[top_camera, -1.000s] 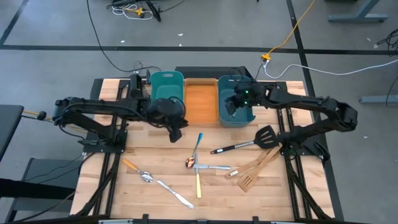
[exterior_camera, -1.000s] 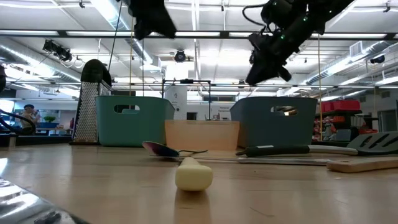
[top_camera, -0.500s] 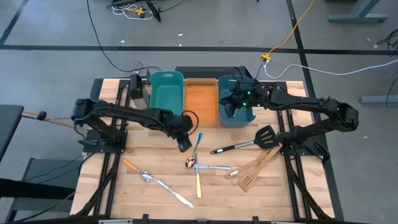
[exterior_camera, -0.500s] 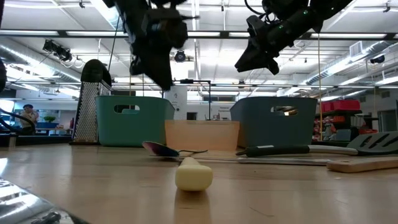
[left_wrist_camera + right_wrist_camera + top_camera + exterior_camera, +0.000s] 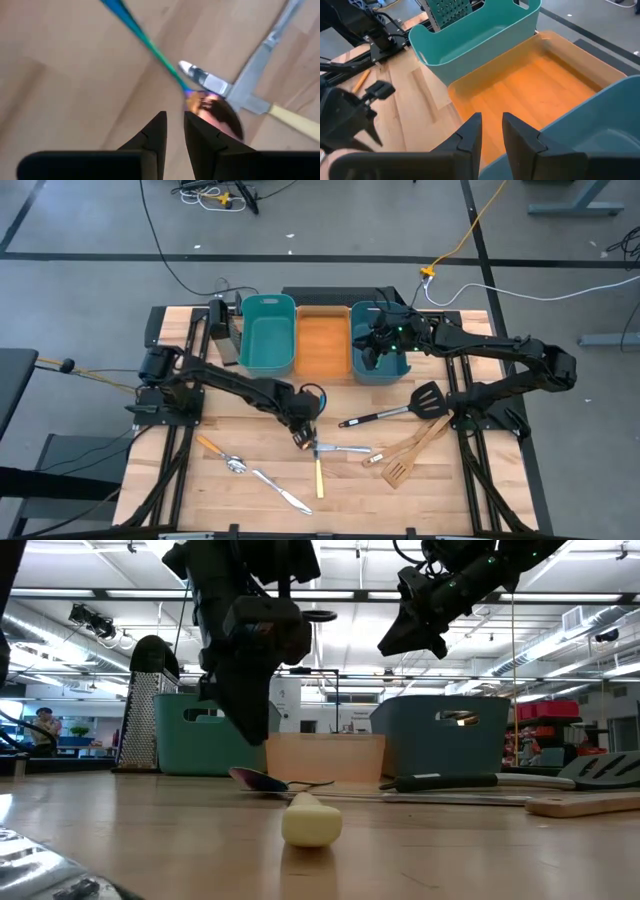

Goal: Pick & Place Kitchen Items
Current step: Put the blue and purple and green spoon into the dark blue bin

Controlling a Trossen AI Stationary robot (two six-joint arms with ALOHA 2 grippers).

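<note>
Just iridescent-handled, copper-bowled spoon

Kitchen items, all flat on tabletop, placed w.r.t. copper spoon (copper bowl, iridescent blue-green handle) at mid-table: touching its bowl, silver knife crossing cream-handled knife. To its right: black slotted spatula, two wooden spatulas, crossed. To its left: orange-handled spoon, silver butter knife.
</note>
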